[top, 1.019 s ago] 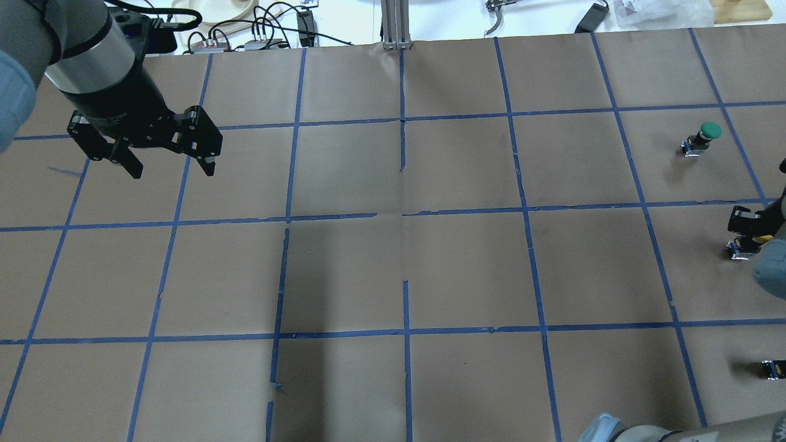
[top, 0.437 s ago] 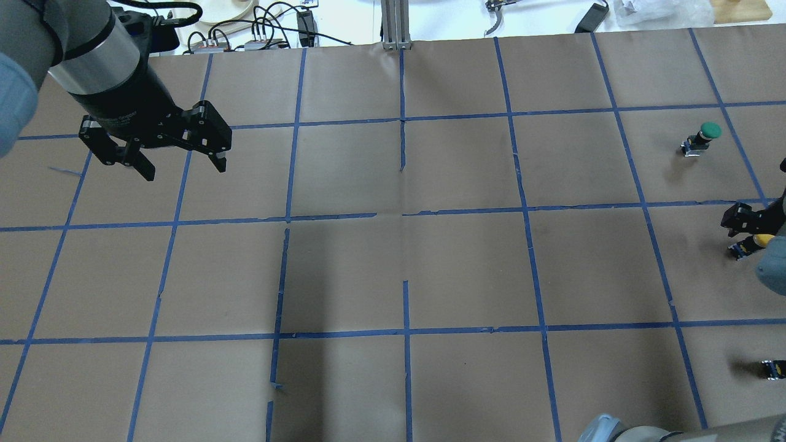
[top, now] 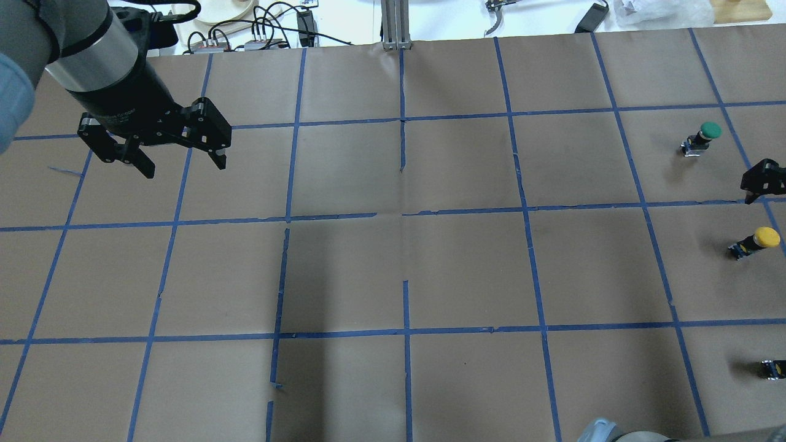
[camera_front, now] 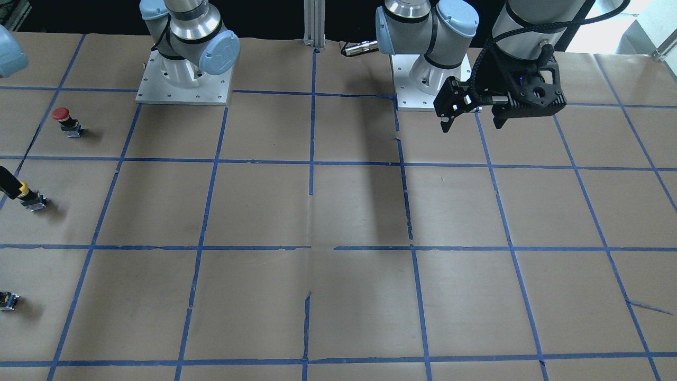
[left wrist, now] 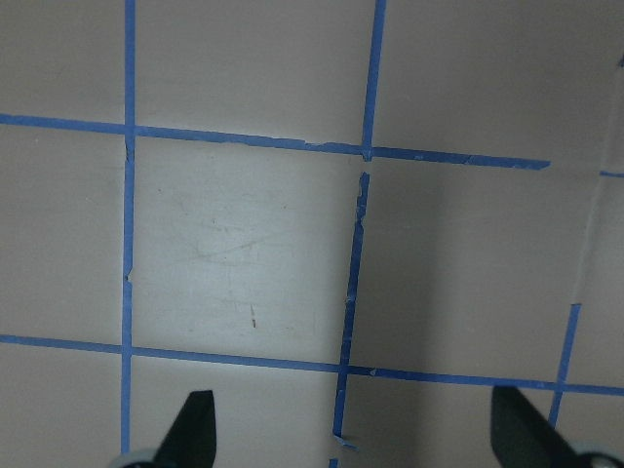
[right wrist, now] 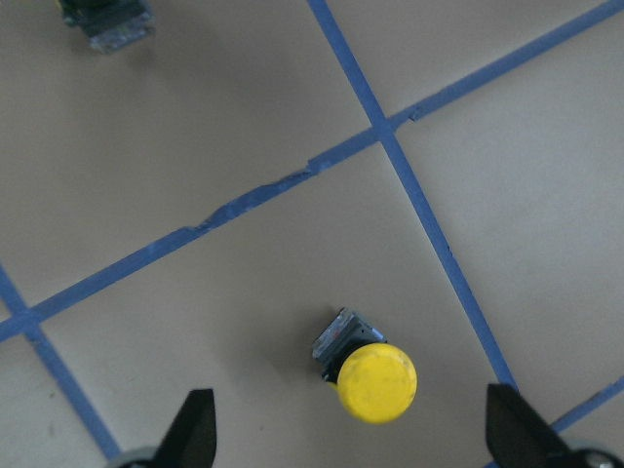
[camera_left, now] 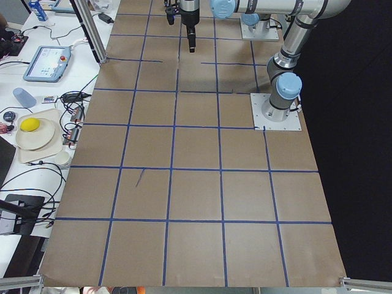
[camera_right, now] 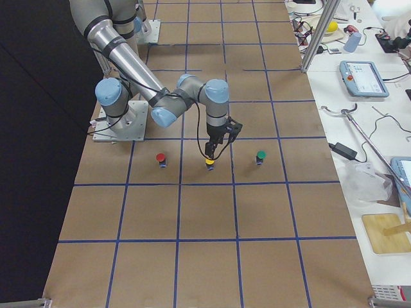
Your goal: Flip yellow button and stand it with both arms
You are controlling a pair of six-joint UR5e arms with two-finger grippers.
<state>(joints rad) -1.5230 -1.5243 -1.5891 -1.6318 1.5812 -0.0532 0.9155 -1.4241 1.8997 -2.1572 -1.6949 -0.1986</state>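
The yellow button (top: 759, 240) stands cap up on the brown paper at the right edge of the table. It also shows in the front view (camera_front: 30, 198), the right side view (camera_right: 209, 163) and the right wrist view (right wrist: 368, 372). My right gripper (top: 761, 183) is open and empty, just above the button and not touching it. Its fingers (right wrist: 192, 429) stand wide on either side in the wrist view. My left gripper (top: 184, 167) is open and empty, high over the far left of the table, and shows in the front view (camera_front: 472, 126).
A green-capped button (top: 704, 137) stands one square farther out. A red-capped button (camera_front: 65, 120) stands on the robot side of the yellow one. Only its dark base shows at the right edge of the top view. The paper has a blue tape grid (top: 403, 215).
My right gripper, closed around the yellow button a second ago, has opened, let go and drawn up and away. The button stands free. My left gripper has shifted slightly right.
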